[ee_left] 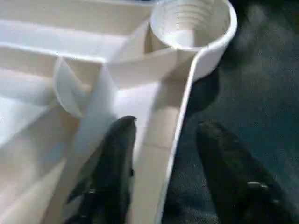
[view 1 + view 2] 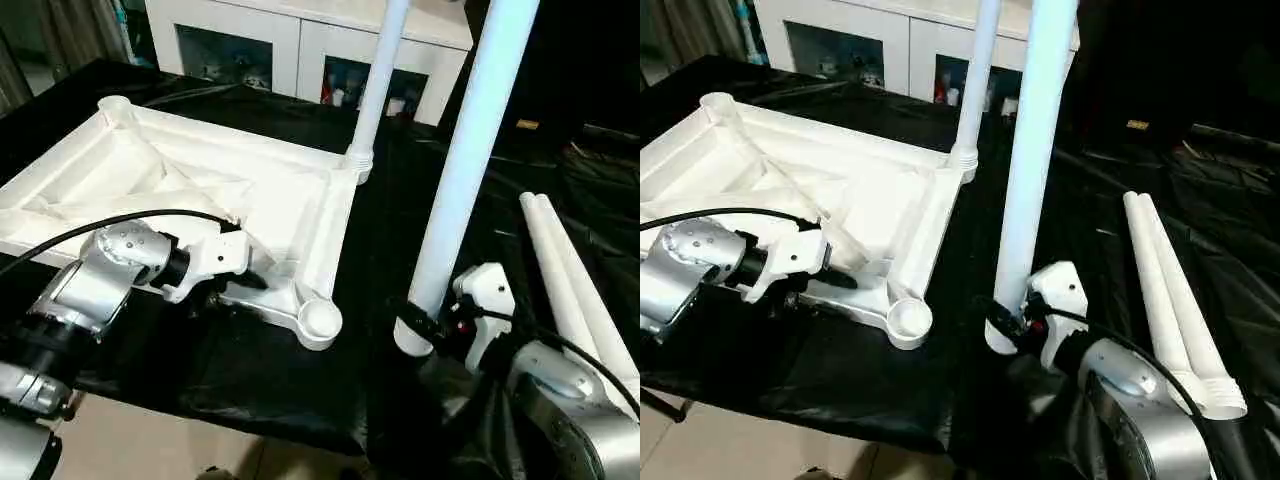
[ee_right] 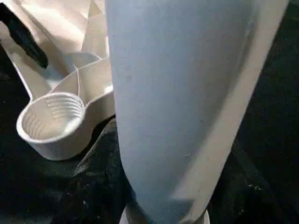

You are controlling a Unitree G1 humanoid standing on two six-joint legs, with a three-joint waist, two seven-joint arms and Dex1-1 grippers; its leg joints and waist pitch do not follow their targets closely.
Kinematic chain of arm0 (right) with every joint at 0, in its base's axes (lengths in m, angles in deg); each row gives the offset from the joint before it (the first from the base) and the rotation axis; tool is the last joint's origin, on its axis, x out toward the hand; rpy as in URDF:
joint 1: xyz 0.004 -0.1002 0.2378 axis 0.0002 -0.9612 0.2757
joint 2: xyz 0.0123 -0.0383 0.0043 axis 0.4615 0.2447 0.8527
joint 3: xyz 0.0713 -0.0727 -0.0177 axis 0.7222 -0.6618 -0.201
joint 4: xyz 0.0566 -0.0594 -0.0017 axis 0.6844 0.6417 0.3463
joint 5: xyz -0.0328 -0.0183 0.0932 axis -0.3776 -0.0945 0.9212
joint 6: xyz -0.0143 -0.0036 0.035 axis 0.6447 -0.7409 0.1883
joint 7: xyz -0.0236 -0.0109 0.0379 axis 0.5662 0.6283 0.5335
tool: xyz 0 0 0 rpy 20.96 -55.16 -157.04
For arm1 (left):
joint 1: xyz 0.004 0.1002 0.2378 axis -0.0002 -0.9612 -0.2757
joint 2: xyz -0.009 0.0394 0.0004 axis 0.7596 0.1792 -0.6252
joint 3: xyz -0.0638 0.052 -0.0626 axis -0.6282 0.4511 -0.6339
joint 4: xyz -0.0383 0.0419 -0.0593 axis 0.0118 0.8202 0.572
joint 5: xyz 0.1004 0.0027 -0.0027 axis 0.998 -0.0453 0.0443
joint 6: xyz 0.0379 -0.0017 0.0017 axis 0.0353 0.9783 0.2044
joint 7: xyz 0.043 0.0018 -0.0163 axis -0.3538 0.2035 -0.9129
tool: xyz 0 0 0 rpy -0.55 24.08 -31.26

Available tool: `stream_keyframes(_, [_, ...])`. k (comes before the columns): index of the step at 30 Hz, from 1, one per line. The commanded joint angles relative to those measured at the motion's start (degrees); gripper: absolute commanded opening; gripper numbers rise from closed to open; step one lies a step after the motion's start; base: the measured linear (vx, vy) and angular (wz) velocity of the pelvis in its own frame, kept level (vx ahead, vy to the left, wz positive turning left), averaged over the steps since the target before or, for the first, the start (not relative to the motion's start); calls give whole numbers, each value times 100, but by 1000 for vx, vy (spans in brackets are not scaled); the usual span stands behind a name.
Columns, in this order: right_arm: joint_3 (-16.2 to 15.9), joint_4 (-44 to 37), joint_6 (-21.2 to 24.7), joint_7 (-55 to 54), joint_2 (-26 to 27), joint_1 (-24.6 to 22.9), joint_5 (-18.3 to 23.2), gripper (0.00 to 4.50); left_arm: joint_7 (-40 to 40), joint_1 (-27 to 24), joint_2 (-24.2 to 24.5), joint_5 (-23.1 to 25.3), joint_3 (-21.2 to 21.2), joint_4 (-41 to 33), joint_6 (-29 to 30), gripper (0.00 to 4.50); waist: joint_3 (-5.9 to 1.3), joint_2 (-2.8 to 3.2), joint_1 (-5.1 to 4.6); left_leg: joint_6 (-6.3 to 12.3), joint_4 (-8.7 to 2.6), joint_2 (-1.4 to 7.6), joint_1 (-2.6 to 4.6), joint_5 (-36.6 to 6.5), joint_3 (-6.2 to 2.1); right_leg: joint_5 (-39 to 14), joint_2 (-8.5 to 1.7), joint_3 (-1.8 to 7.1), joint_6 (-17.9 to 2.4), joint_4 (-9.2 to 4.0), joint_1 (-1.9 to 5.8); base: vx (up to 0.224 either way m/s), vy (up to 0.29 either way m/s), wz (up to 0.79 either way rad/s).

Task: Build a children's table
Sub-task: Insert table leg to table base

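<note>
Black cloth, white cabinet behind

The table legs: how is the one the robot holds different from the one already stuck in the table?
The held leg is off the table top, with its wide end low over the black cloth in the right pincer. The fitted leg stands in a far corner socket. The held leg leans a little; the fitted leg stands nearly straight. The held leg is nearer and looks thicker. Both are long, white, tapered tubes pointing up.
</note>
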Motion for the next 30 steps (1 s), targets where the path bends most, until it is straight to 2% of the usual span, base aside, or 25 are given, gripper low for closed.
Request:
stream_keyframes(1, [63, -192, 55, -36, -43, 0, 42, 185, 88, 91, -4, 80, 99, 40, -63, 202, -346, 164, 3, -80, -469, -7, 0, -1112, 62, -918, -149, 125, -1082, -320, 331, 0, 0, 0])
stream_keyframes(5, [64, -178, 59, -46, -37, 17, 42, 185, 59, 132, -16, 161, 115, 187, -174, 183, -340, 161, -5, -76, -472, -3, 7, -1225, 62, -1034, -151, 126, -1075, -340, 329, 0, 0, 0])
stream_keyframes(6, [64, -186, 64, -52, -30, 17, 42, 185, 54, 148, -25, 169, 118, 238, -209, 155, -332, 155, -1, -73, -474, -5, 6, -1237, 63, -1076, -151, 127, -1062, -346, 322, 0, 0, 0])
stream_keyframes(10, [57, -220, 88, -62, -23, 2, 41, 185, 91, 184, -54, 220, 137, 384, -274, 129, -321, 154, -2, -80, -481, 1, 5, -1267, 61, -1142, -155, 130, -1045, -351, 317, 0, 0, 0])
stream_keyframes(11, [56, -222, 91, -59, -26, 3, 42, 185, 98, 185, -52, 234, 143, 395, -278, 113, -323, 155, -1, -81, -482, 4, 7, -1269, 58, -1140, -157, 129, -1045, -350, 318, 0, 0, 0])
stream_keyframes(21, [61, -198, 114, -41, -55, 73, 63, 185, 91, 194, -24, 328, 139, 549, -365, 52, -325, 143, -13, -70, -483, 3, -4, -1204, 59, -1077, -162, 135, -1053, -343, 326, 0, 0, 0])
stream_keyframes(22, [60, -197, 116, -40, -55, 77, 65, 185, 100, 182, -25, 327, 128, 550, -360, 35, -324, 146, -16, -74, -483, 4, -4, -1196, 58, -1053, -163, 133, -1062, -338, 326, 0, 0, 0])
stream_keyframes(26, [66, -189, 121, -40, -47, 89, 71, 185, 115, 72, -68, 210, 35, 450, -249, 20, -326, 149, -41, -77, -481, 3, -12, -1180, 59, -999, -165, 132, -1104, -331, 335, 0, 0, 0])
stream_keyframes(27, [99, -182, 186, -69, 2, 115, 131, 185, 96, -45, -191, 55, -7, 225, -74, 14, -330, 189, -39, -86, -482, -1, -13, -1181, 51, -981, -166, 132, -1114, -326, 339, 0, 0, 0])
stream_keyframes(28, [99, -182, 186, -69, 2, 115, 131, 185, 96, -45, -191, 55, -7, 225, -74, 11, -324, 156, -65, -87, -484, 5, -27, -1185, 52, -959, -166, 129, -1142, -328, 348, 0, 0, 0])
stream_keyframes(29, [129, -170, 244, -96, 48, 145, 185, 185, 85, -137, -306, -59, -32, 48, 74, 7, -328, 165, -56, -76, -479, 1, -16, -1192, 55, -987, -163, 129, -1141, -334, 340, 0, 0, 0])
stream_keyframes(30, [161, -140, 292, -137, 106, 194, 234, 185, 75, -231, -425, -150, -14, -119, 272, 3, -328, 163, -66, -53, -473, 11, -19, -1130, 58, -908, -173, 134, -1225, -322, 341, 0, 0, 0])
